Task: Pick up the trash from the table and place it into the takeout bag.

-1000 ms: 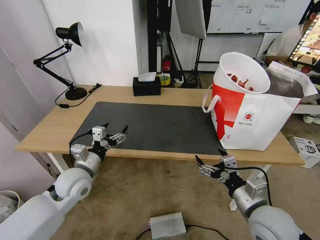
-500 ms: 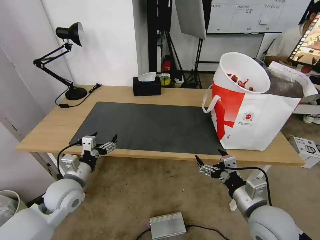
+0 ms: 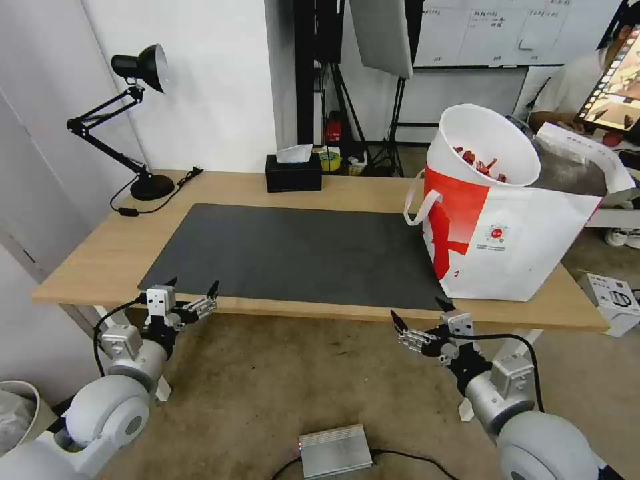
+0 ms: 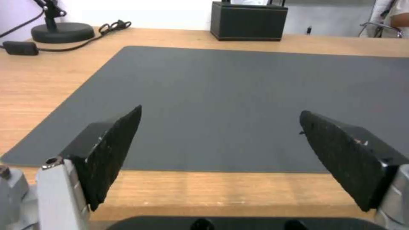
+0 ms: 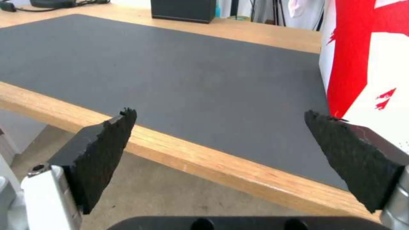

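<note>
Left gripper (image 3: 192,295) dropped toward lower left, wide open, empty | right gripper (image 3: 420,319) low centre-right, spread, empty | trash (image 3: 481,162) inside takeout bag (image 3: 507,227), right | table (image 3: 100,253) looks cleared; task seemingly done

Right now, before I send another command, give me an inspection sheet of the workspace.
Surface: table with grey mat, no trash seen on it.
Job's things: bag upright at the table's right end; red shells inside.
Clutter: tissue box, lamp at the back.
Grippers: left pincer open at the front edge; right pincer open, below the edge.
Cables: lamp cord on table.
Surroundings: silver box on the floor.
</note>
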`<state>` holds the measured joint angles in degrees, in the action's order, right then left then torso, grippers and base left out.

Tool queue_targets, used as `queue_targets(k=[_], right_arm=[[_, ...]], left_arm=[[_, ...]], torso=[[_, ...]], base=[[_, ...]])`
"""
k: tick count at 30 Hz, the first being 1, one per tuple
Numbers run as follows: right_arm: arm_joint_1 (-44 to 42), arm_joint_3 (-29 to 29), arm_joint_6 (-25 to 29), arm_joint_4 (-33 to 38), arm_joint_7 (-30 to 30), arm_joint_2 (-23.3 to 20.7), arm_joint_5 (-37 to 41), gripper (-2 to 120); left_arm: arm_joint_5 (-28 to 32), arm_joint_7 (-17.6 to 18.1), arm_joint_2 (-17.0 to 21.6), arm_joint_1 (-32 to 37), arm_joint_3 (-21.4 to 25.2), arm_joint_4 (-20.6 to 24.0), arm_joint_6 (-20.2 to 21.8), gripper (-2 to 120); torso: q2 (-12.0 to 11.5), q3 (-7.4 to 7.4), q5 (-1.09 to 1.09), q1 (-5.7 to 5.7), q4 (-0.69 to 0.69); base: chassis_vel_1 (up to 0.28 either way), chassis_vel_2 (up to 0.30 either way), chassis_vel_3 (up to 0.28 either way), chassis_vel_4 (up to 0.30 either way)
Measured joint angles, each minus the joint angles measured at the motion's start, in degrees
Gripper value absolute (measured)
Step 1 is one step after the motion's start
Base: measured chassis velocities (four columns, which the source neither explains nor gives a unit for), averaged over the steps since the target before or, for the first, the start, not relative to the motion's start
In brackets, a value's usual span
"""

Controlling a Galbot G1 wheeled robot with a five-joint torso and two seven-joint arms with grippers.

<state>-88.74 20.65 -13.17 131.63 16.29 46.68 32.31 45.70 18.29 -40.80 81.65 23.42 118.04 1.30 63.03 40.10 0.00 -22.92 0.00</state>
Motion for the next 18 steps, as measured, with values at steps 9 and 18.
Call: queue_targets(k=[9, 18], right_arm=[[0.0, 0.0, 0.0, 0.0, 0.0, 0.0, 0.0, 100], [0.0, 0.0, 0.0, 0.0, 0.0, 0.0, 0.0, 100]], left_arm=[[0.4, 0.2, -0.5, 3.2, 2.0, 1.5, 0.0, 100], [0.5, 0.3, -0.6, 3.2, 2.1, 1.6, 0.0, 100]], torso=[[0.0, 0.00, 0.01, 0.01, 0.00], [0.0, 0.00, 0.00, 0.00, 0.00]], base=[[0.000, 0.000, 0.000, 0.000], [0.000, 0.000, 0.000, 0.000]])
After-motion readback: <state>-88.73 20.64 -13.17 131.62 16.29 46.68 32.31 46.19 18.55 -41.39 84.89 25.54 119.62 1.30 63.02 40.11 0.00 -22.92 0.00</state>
